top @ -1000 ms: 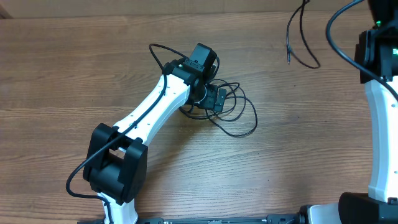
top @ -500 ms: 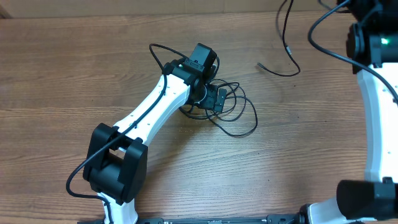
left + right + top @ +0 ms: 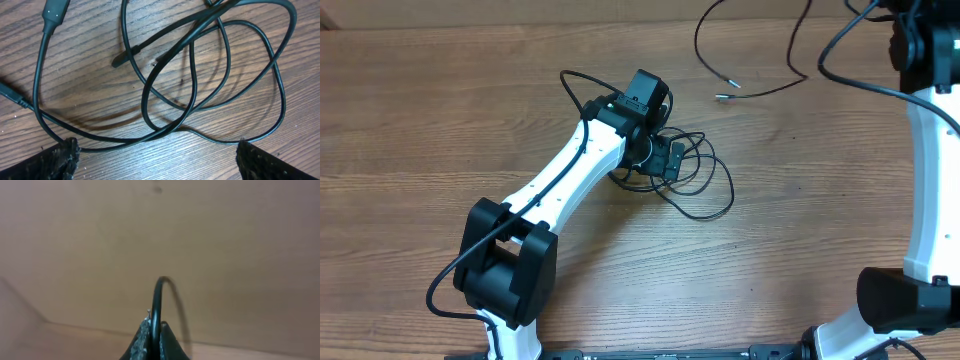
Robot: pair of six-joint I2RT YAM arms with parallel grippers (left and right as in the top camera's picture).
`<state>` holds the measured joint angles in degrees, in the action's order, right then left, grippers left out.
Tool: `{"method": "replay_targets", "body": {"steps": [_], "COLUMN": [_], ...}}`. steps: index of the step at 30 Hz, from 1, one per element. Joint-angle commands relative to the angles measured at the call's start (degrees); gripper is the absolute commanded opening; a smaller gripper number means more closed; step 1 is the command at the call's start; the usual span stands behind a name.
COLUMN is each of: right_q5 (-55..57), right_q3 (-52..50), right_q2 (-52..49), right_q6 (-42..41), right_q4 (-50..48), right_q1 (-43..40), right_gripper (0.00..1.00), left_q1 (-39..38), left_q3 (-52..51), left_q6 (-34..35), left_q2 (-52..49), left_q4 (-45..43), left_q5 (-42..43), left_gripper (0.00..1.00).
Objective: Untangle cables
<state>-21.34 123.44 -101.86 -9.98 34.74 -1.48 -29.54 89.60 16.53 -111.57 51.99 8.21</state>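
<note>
- Tangle [image 3: 692, 176] of thin black cables lies near the centre of the table [image 3: 430, 100]; in the left wrist view we see several loops crossing each other, w/ one plug end [image 3: 54, 11] at top left and a thin tip [image 3: 120, 61] in the middle
- One separate cable [image 3: 770, 91] is well apart from it, at the back, just right of centre; its silver tips [image 3: 724, 97] are low near the wood, and the rest rises toward the right arm
- Right gripper [image 3: 155, 342] is clenched on this cable, pinched between the fingertips and held high; in the overhead view the gripper is at the frame edge, hardly visible
- Left gripper [image 3: 157, 161] is released, jaws wide, low over the tangle; it holds nothing
- Step in hand, as we judge: one cable is drawn out of the bundle; it looks free, no contact w/ the tangle
- Next move, prob.: right arm puts its cable down at the side; left gripper must choose one strand only, e.g. an outer loop, not two crossed ones; pull slowly, otherwise the loops may tighten into a knot
</note>
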Motion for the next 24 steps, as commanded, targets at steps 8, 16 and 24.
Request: {"method": "replay_targets", "body": {"steps": [8,16,24], "right_q5": [2.4,-11.8,-11.7], "right_q3": [0.7,0.7,0.7], "right_q2": [-4.4,-4.7,-4.7], "right_q6": [16.5,16.5,22.4], "right_q4": [2.6,0.1,-1.3], "right_q1": [0.0,4.8,11.0], "right_gripper": [0.04,0.04,0.04], "left_q1": [0.1,0.1,0.1], "left_q3": [0.1,0.1,0.1], "left_q6": [0.6,0.6,0.6], "left_q2": [-0.1,-0.1,-0.1], "left_q4": [-0.2,-0.2,-0.2], "left_q5": [0.6,0.6,0.6], "left_gripper": [1.00,1.00,1.00]}}
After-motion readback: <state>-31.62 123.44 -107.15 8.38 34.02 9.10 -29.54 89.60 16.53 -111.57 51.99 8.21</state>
